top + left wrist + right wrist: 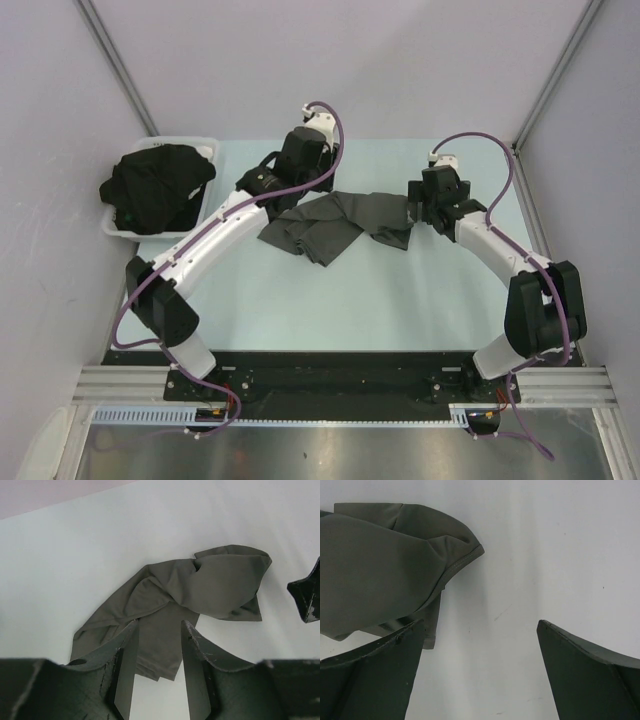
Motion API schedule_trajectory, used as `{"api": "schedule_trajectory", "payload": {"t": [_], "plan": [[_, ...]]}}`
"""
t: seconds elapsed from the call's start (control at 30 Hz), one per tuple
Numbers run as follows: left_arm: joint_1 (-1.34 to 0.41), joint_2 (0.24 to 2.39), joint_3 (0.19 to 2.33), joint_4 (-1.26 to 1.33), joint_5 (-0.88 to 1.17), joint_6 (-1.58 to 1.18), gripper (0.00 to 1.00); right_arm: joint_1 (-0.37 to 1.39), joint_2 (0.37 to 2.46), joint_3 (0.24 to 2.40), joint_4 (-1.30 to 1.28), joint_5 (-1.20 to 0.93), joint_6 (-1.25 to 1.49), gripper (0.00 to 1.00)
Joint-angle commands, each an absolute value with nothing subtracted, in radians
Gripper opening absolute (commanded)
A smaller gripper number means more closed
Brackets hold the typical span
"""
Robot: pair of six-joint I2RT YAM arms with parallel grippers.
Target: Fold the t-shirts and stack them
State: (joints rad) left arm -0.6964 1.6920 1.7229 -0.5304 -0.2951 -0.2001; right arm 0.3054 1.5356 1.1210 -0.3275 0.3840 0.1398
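1. Overhead: the grey t-shirt (335,225) lies crumpled mid-worktop (400,300). It sits between the left end effector (272,197) and the right end effector (420,210). Black t-shirts (160,185) are heaped in the white tray (205,145) at far left.
2. Left wrist: the left end effector (160,626) is partly spread and pinches nothing, with bunched cloth (210,585) below. Closing here would catch nothing, as the fingers are well above the shirt.
3. Right wrist: the right end effector (481,625) is spread wide and empty, with the shirt's hem (380,565) beside one finger. A closing pinch may miss the hem.
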Motion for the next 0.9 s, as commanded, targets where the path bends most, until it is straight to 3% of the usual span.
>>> {"api": "schedule_trajectory", "payload": {"t": [0.0,0.1,0.3,0.87], "plan": [[-0.699,1.608,1.675,-0.477,-0.334,-0.204,0.44,0.305,1.560,1.169,-0.354,0.413,0.216,1.00],[-0.699,1.620,1.700,-0.505,-0.328,-0.207,0.44,0.302,1.572,1.167,-0.371,0.407,0.264,1.00],[-0.699,1.628,1.732,-0.528,-0.319,-0.212,0.44,0.268,1.611,1.169,-0.377,0.155,0.294,1.00],[-0.699,1.582,1.680,-0.552,-0.337,-0.224,0.44,0.281,1.701,1.167,-0.379,0.055,0.356,0.98]]}}
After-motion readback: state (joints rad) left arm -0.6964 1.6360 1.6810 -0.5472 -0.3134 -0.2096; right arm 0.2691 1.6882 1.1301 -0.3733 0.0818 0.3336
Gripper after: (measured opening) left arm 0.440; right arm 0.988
